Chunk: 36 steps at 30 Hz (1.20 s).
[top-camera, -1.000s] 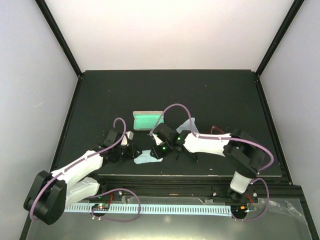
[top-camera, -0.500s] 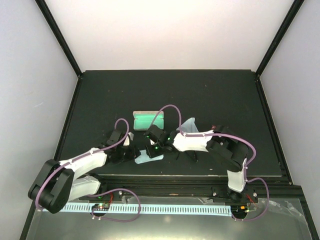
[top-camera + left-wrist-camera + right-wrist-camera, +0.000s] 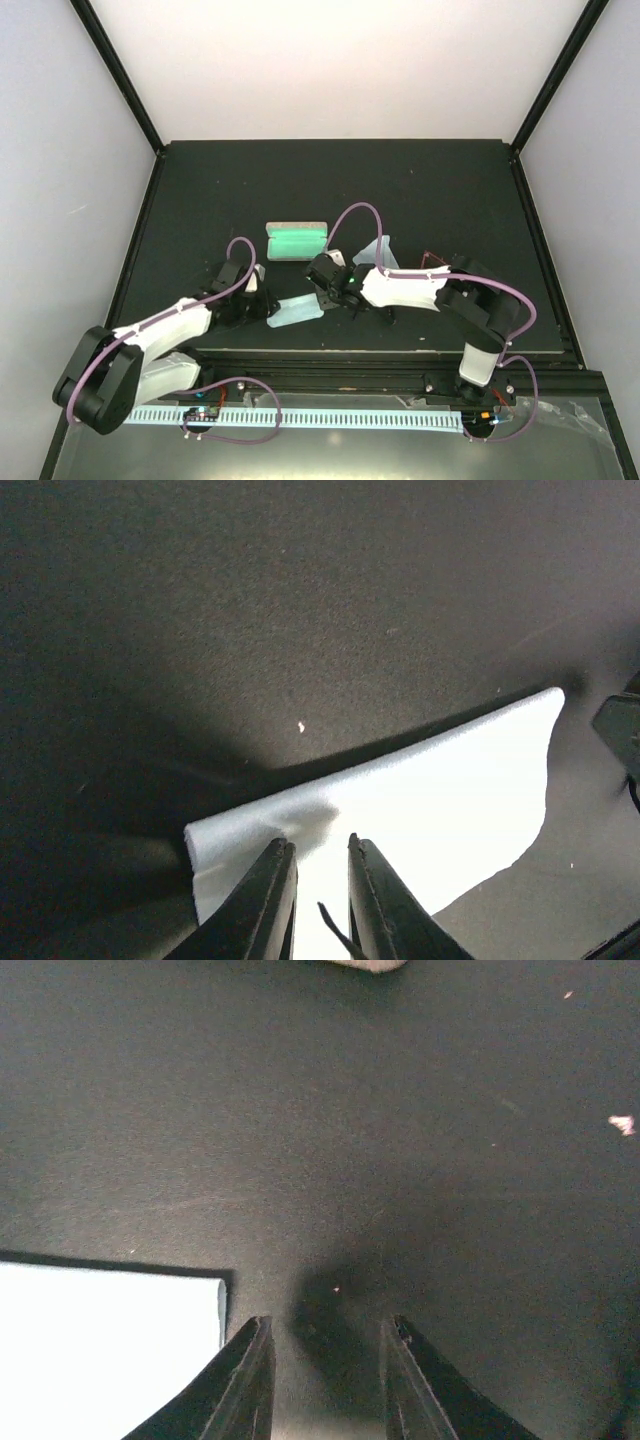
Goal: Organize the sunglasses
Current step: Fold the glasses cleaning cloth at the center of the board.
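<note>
Where both arms reach toward the middle of the dark table, the overhead view shows the left gripper at the left end of a pale blue cloth. The right gripper hangs just off the cloth's right end. Behind them a case lies open with its green lining up, presumably so that 1 pair can go straight in. A 2nd cloth lies crumpled behind the right forearm. The red sunglasses lie on the table behind the right arm's elbow, well apart from both grippers and untouched. Dark shapes just in front of that forearm may be the black pair, but against the dark table I cannot tell.

In the left wrist view, the 2 fingers are drawn nearly together over the cloth, its edge not caught between them. The fabric lies flat just ahead of the tips, with only a soft shadow on it. Holding it by the edge would let the arm drag or lift it.

In the right wrist view, the fingers are spread with only bare table between them, gripping nothing. The cloth's corner lies just to their left, so I judge this arm is placed to take that corner for a 2-handed fold or carry.
</note>
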{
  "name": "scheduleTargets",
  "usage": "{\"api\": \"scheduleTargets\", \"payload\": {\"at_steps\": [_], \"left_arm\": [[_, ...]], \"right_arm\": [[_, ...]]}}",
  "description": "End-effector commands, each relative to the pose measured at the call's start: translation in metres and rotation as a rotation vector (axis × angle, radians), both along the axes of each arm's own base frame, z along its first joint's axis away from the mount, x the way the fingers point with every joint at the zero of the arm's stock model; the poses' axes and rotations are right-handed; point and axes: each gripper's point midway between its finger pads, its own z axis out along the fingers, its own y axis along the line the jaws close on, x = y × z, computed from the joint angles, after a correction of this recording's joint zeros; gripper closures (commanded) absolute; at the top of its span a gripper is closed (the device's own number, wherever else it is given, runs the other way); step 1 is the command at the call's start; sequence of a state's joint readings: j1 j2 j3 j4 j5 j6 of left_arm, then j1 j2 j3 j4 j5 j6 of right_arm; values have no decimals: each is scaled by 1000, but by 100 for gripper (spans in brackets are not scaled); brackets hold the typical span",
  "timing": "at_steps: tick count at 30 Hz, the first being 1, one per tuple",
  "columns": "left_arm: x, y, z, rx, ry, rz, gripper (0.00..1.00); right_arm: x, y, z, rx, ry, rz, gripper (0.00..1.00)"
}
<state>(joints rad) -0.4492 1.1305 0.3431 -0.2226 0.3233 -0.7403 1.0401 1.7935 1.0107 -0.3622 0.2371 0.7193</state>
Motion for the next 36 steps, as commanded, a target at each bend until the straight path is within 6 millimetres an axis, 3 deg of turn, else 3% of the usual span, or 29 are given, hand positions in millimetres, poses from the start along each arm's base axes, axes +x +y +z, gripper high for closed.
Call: {"api": "scheduleTargets", "payload": {"at_steps": [1,6,10,17,22,29,36], "left_arm": [[-2,4,12,14,-17,5,85],[3,10,18,29,-64,31,84],[13,3,20,2,-91,30,90],[24,3,11,4,-96,77,95],[21,16,0,70,-68,118,95],[10,30,-18,147,-1,152,97],[11,34,-14,168,-11,155,97]], "right_arm": [[3,8,31,22,-64,47,67],[-14,43,29,115,7,174,66],[-24,76,31,250,69,247,75],[-25,107,24,361,148,234,78],[-21,100,2,327,185,176,78],[-4,63,-19,270,173,44,79],[14,20,-12,161,59,-66,78]]}}
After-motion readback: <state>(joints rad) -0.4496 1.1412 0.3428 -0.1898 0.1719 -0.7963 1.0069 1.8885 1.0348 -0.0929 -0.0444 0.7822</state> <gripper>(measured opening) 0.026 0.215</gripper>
